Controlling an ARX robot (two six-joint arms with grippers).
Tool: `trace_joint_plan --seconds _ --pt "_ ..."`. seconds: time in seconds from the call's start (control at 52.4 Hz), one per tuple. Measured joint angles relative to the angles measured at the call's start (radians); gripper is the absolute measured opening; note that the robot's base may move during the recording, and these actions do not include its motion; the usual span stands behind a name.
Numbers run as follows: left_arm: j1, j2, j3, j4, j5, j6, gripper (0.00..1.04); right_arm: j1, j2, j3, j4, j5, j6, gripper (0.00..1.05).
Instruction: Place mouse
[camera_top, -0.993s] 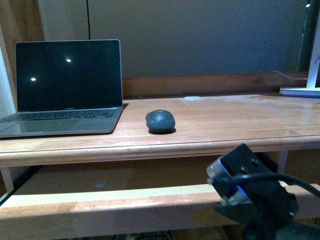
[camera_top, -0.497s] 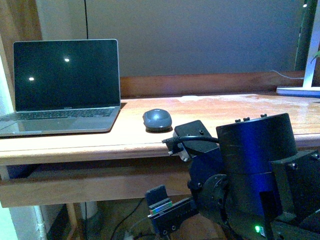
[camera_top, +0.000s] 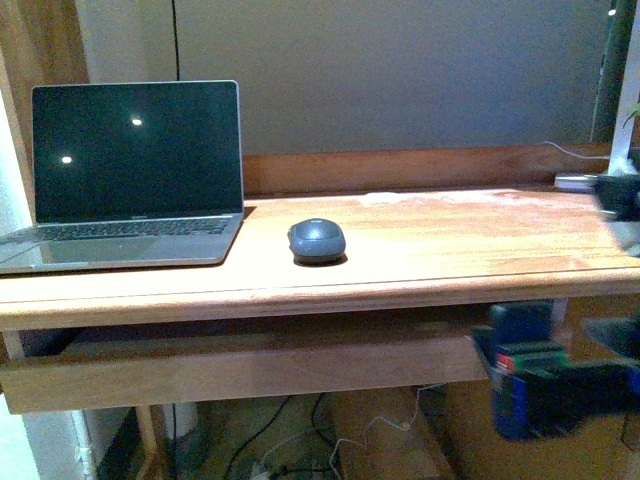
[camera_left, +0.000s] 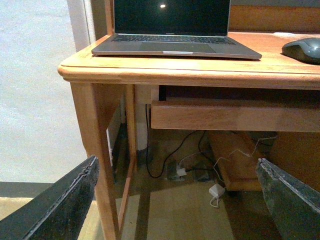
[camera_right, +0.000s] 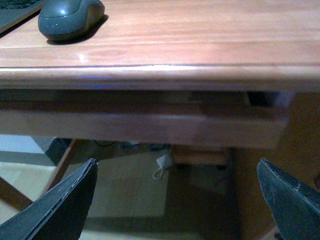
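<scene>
wooden desk (camera_top: 420, 250) | grey wall (camera_top: 400, 70) | cables on floor (camera_left: 175, 170)

The front view looks straight ahead across the worktop (camera_top: 450, 250) toward the back wall, from a little above it. Both wrist views sit near the worktop's front edge, looking across its top and down into the space beneath. All three show the mouse (camera_top: 317, 240); the left wrist and front views share the laptop (camera_left: 172, 30).

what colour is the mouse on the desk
Dark grey-blue mouse, plain with no pattern; the front view shows it best.
</scene>
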Motion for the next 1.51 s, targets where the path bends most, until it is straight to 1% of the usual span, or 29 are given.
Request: trace_joint_plan --seconds 0.057,0.115,0.172,0.248,0.344,0.401,0.458,0.573,0.592,0.611,0.63,0.668,0.688,0.726,0.764,0.879,1.012,1.089,1.165,1.184,1.241,1.261,1.28,1.337,1.394,1.509 --pt "0.0 0.0 0.0 0.0 0.0 0.0 0.97 -0.001 -0.113 -0.079 -0.043 0.024 0.024 0.97" --pt "0.0 0.0 0.0 0.0 0.0 0.0 0.97 0.012 -0.286 -0.18 -0.108 0.061 0.051 0.97" --pt "0.0 0.0 0.0 0.0 0.0 0.0 0.97 0.044 -0.47 -0.259 -0.201 0.116 0.075 0.97" --pt "0.0 0.0 0.0 0.0 0.0 0.0 0.97 0.089 -0.629 -0.311 -0.296 0.169 0.096 0.97" --pt "0.0 0.0 0.0 0.0 0.0 0.0 0.97 0.171 -0.849 -0.365 -0.438 0.254 0.121 0.97" --pt "0.0 0.0 0.0 0.0 0.0 0.0 0.97 0.187 -0.949 -0.389 -0.476 0.246 0.131 0.97" --pt "0.0 0.0 0.0 0.0 0.0 0.0 0.97 0.177 -1.009 -0.406 -0.494 0.237 0.142 0.97" --pt "0.0 0.0 0.0 0.0 0.0 0.0 0.97 0.095 -1.094 -0.465 -0.524 0.152 0.162 0.97" --pt "0.0 0.0 0.0 0.0 0.0 0.0 0.97 0.089 -1.1 -0.47 -0.523 0.156 0.159 0.97" --pt "0.0 0.0 0.0 0.0 0.0 0.0 0.97 0.093 -1.101 -0.473 -0.493 0.227 0.128 0.93" --pt "0.0 0.0 0.0 0.0 -0.001 0.0 0.97 0.093 -1.103 -0.473 -0.482 0.247 0.114 0.91" --pt "0.0 0.0 0.0 0.0 0.0 0.0 0.97 0.085 -1.123 -0.473 -0.462 0.323 0.051 0.85" --pt "0.0 0.0 0.0 0.0 0.0 0.0 0.97 0.071 -1.136 -0.473 -0.472 0.339 0.024 0.81" --pt "0.0 0.0 0.0 0.0 0.0 0.0 0.97 0.044 -1.161 -0.473 -0.49 0.336 -0.005 0.76" --pt "0.0 0.0 0.0 0.0 0.0 0.0 0.97 0.016 -1.184 -0.473 -0.51 0.319 -0.033 0.71" --pt "0.0 0.0 0.0 0.0 0.0 0.0 0.97 -0.085 -1.249 -0.473 -0.575 0.224 -0.081 0.52" --pt "0.0 0.0 0.0 0.0 0.0 0.0 0.97 -0.182 -1.29 -0.473 -0.615 0.132 -0.097 0.32" --pt "0.0 0.0 0.0 0.0 0.0 0.0 0.97 -0.223 -1.304 -0.473 -0.629 0.093 -0.103 0.21" --pt "0.0 0.0 0.0 0.0 0.0 0.0 0.97 -0.269 -1.316 -0.473 -0.641 0.049 -0.106 0.08" --pt "0.0 0.0 0.0 0.0 0.0 0.0 0.97 -0.283 -1.32 -0.473 -0.644 0.037 -0.108 0.03" --pt "0.0 0.0 0.0 0.0 0.0 0.0 0.97 -0.311 -1.326 -0.473 -0.65 0.01 -0.11 0.03" --pt "0.0 0.0 0.0 0.0 0.0 0.0 0.97 -0.346 -1.332 -0.473 -0.655 -0.016 -0.11 0.03" --pt "0.0 0.0 0.0 0.0 0.0 0.0 0.97 -0.449 -1.342 -0.473 -0.668 -0.146 -0.112 0.03" --pt "0.0 0.0 0.0 0.0 0.0 0.0 0.97 -0.482 -1.344 -0.473 -0.668 -0.151 -0.111 0.03" --pt "0.0 0.0 0.0 0.0 0.0 0.0 0.97 -0.49 -1.345 -0.473 -0.669 -0.163 -0.111 0.03" --pt "0.0 0.0 0.0 0.0 0.0 0.0 0.97 -0.492 -1.345 -0.473 -0.669 -0.164 -0.113 0.28"
